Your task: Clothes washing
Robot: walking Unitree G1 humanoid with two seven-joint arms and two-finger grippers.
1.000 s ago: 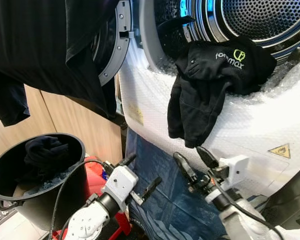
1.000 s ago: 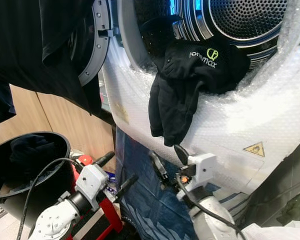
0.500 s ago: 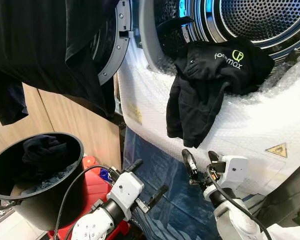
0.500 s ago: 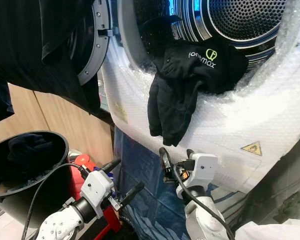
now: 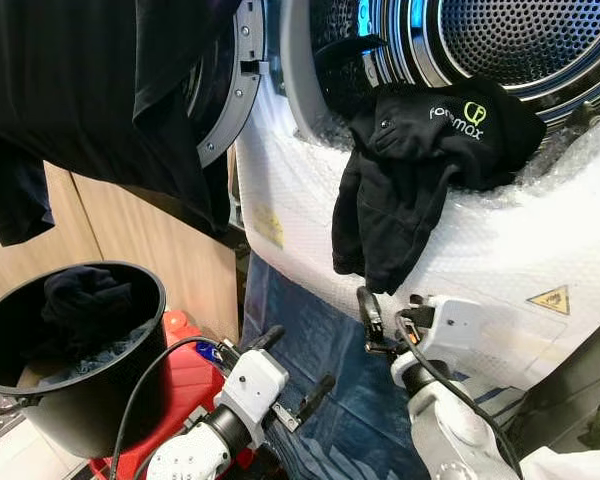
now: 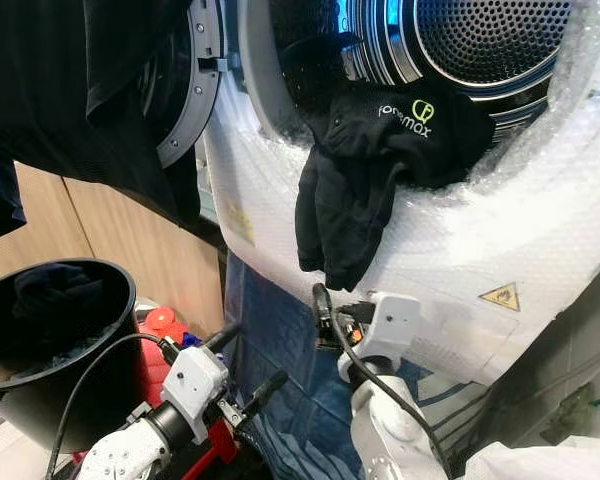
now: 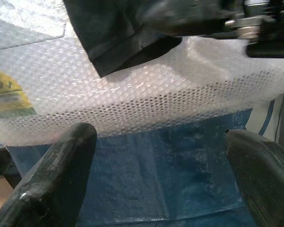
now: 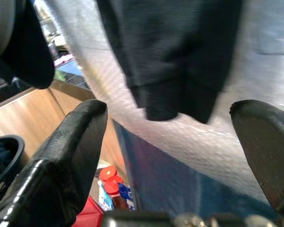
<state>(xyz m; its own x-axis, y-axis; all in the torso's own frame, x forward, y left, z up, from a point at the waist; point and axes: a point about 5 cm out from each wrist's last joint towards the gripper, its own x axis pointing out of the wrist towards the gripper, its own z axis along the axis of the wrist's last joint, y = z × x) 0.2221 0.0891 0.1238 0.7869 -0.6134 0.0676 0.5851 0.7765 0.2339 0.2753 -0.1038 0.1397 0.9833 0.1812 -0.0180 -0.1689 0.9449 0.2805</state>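
Black hooded garment (image 5: 420, 170) hangs from bubble-wrapped washer drum opening (image 5: 500, 40), upper part hidden inside. Right gripper (image 5: 388, 312) just below its hem, fingers spread wide, empty. Left gripper (image 5: 296, 368) lower, likewise spread, empty. Black round bucket (image 5: 40, 400) holds dark cloth, indistinct.

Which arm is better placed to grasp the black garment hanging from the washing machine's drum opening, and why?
The right. The right gripper is open just below the black garment's hanging hem, fingers pointing up at it. The left gripper sits lower, nearer the black bucket.
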